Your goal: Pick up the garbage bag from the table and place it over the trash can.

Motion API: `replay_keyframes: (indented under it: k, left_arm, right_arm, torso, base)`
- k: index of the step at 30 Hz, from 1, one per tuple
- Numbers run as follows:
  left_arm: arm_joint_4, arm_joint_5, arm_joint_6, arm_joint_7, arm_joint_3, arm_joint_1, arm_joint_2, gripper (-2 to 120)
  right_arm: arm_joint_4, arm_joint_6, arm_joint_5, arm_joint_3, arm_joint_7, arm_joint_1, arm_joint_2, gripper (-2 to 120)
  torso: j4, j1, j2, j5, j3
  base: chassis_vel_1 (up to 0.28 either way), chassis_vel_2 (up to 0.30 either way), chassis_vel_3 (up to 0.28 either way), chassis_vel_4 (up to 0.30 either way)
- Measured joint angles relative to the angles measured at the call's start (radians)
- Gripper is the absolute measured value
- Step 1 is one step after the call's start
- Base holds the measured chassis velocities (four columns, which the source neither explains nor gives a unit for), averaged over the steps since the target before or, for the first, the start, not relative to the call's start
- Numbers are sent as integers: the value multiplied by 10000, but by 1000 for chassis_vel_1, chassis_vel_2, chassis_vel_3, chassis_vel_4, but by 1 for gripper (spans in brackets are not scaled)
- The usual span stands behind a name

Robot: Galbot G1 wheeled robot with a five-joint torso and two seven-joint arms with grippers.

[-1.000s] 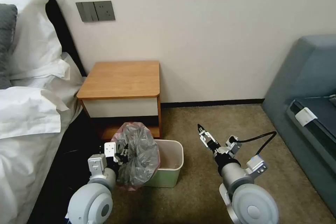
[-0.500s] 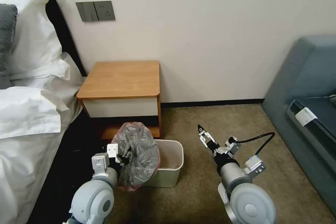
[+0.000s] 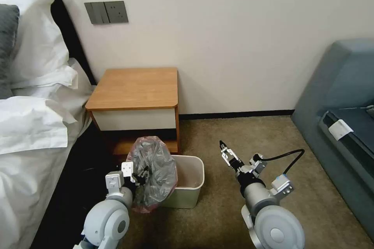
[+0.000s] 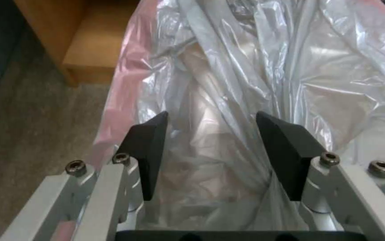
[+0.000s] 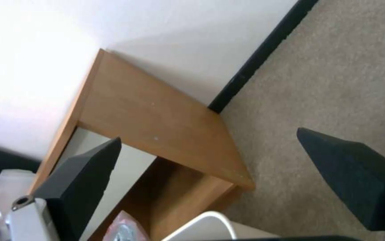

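Note:
The garbage bag [image 3: 154, 173], greyish and crinkly with pink edges, stands bunched over the left end of the cream trash can [image 3: 189, 182], hiding that side's rim. My left gripper [image 3: 141, 172] is at the bag's left side. In the left wrist view its fingers [image 4: 150, 147] stand apart, open, with loose plastic of the garbage bag [image 4: 246, 83] lying between them. My right gripper [image 3: 225, 151] hovers open over the carpet to the right of the can and holds nothing. The table [image 3: 136, 87] stands behind the can with a bare top.
A bed with white linen [image 3: 31, 124] fills the left side, close to my left arm. A grey-blue sofa [image 3: 343, 101] stands at the right. The wall with a dark skirting [image 3: 237, 115] runs behind. Open carpet [image 3: 218, 210] lies between the can and the sofa.
My left arm has moved down slightly. My right arm has moved down a little. The bag and can stay where they were.

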Motion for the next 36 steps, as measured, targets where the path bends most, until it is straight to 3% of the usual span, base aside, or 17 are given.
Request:
replay_keyframes:
  k: [13,19,21,28,36]
  left_arm:
    - [342,95,-116,-32,261,-302,-167,54]
    - [459,100,-141,-89,269,-356,-174,42]
    - [560,99,-157,-106,274,-427,-186,28]
    - [780,79,-164,-130,320,-547,-247,9]
    - [844,64,-528,-265,337,-523,-272,9]
  right_arm:
    - [-30,26,-93,104,-9,-117,42,100]
    - [-57,31,-123,131,-10,-117,76,100]
    - [-84,33,-151,134,-12,-124,119,100]
    - [-128,37,-180,125,-19,-125,158,100]
    - [-133,38,-286,116,-57,-84,158,100]
  torso:
    - [0,0,0,0,0]
    - [0,0,-1,0,0]
    - [1,0,0,1,0]
    - [0,0,0,0,0]
    - [0,0,0,0,0]
  base:
    - [0,0,0,0]
    - [0,0,0,0]
    - [0,0,0,0]
    - [0,0,0,0]
    - [0,0,0,0]
